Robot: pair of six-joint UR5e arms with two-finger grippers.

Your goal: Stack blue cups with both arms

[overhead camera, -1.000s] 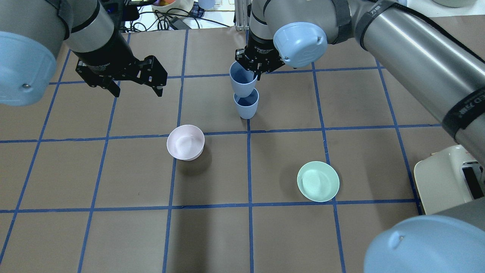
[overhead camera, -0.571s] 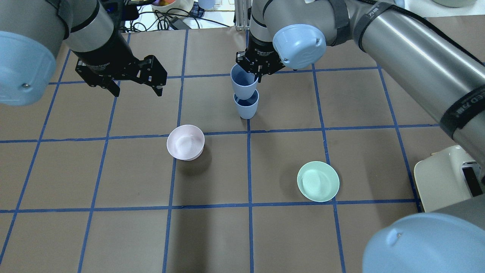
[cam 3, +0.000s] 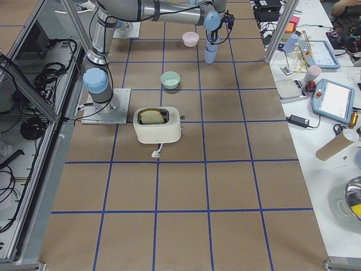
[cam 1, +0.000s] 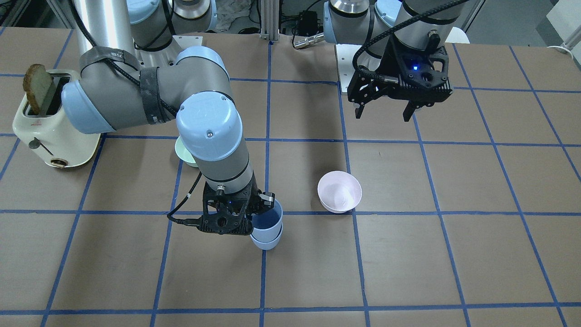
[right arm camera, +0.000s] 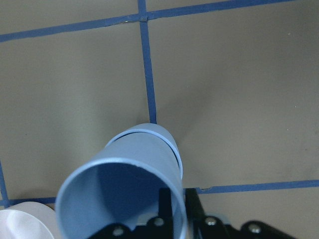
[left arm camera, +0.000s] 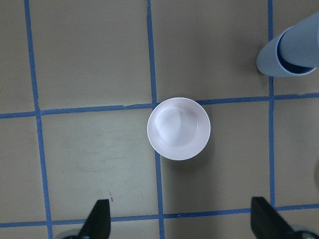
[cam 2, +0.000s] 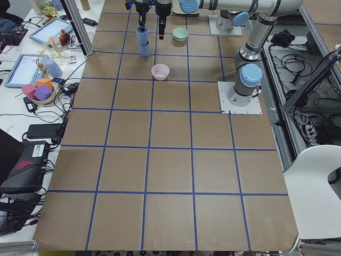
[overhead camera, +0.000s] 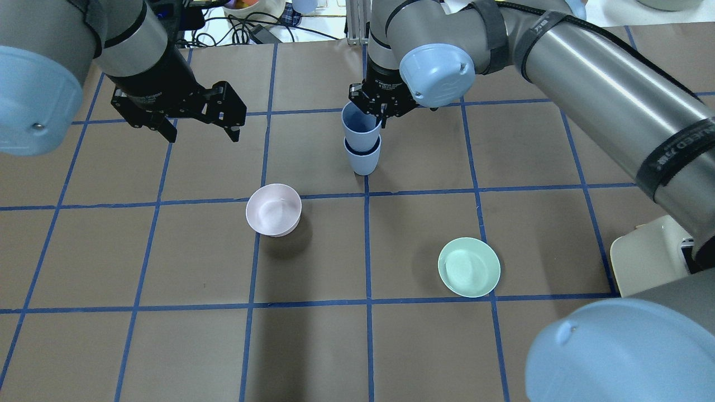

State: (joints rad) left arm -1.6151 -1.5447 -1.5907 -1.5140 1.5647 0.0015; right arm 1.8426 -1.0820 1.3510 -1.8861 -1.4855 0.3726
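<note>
1. The right gripper [overhead camera: 382, 110] is pinching the rim of the upper cup [overhead camera: 360, 127] in the upper middle of the overhead frame. One finger is reaching inside the wall and the other is pressing on the outside.
2. That cup is sitting partway inside the lower cup [overhead camera: 363, 159]. The lower cup is standing upright on the table [overhead camera: 167, 346], just below the gripper in that frame and beside a blue tape line.
3. The left gripper [overhead camera: 202, 133] is hovering at the upper left, well apart from the cups, with its jaws spread wide and nothing between them. Its wrist camera is looking down on the pink bowl [left arm camera: 178, 128].
4. The step in hand is probably seating the upper cup fully. It seems to be leaning slightly in the right wrist view, though that angle is making this hard to judge.
5. Doing it well means pressing gently straight down along the lower cup's axis, so the lower cup is neither sliding nor tipping.
6. Letting go is best left until the walls are binding, and then the gripper should be lifting straight up so the inner finger is not dragging the cup back out.
</note>
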